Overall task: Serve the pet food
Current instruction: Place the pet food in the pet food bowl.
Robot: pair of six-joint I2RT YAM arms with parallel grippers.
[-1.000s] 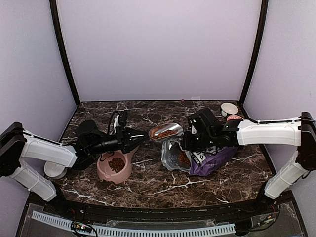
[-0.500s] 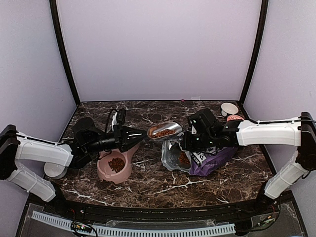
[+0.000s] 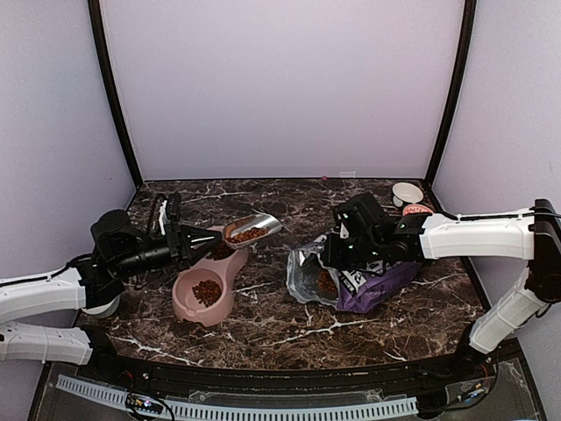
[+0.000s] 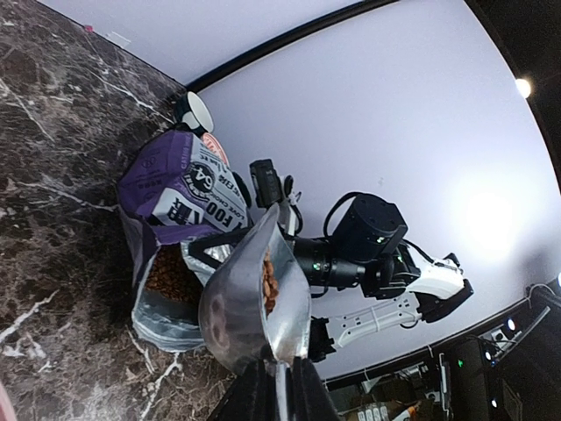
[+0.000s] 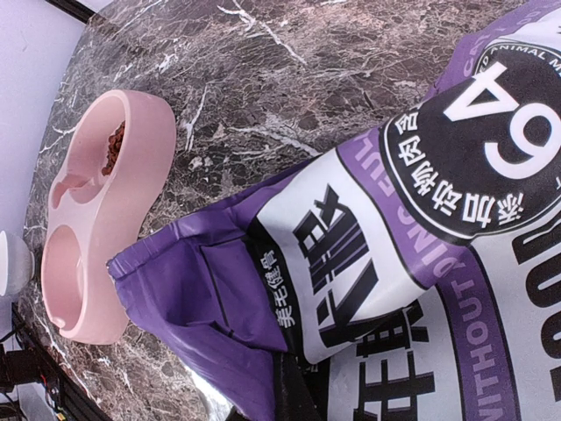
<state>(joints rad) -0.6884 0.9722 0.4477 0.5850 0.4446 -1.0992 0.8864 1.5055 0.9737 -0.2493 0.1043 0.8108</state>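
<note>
The left gripper (image 3: 209, 240) is pressed together on the handle of a metal scoop (image 3: 254, 229), and the scoop carries a small load of pet food (image 3: 248, 235). The scoop hangs in the air at the far end of the pink double bowl (image 3: 195, 314), with its mouth a little to the right of the far compartment. More pet food already lies in the near compartment, and a bigger heap is inside the open bag (image 3: 379, 282) on the right side of the tabletop (image 3: 280, 326). The right gripper (image 3: 330, 254) is closed tight and pinches the edge of the bag, which holds its mouth open.

The step in hand, as I judge it, is to empty the scoop into the bowl. To do it well, the left arm should first bring the mouth of the scoop right above the far compartment and low over it. The pellets are small and round, so they will probably bounce over the rim if they fall from high. Then the wrist should turn slowly, so that the food slides out in a thin stream and not all at once. The far compartment already has food in it, though it lies a little in shadow.
</note>
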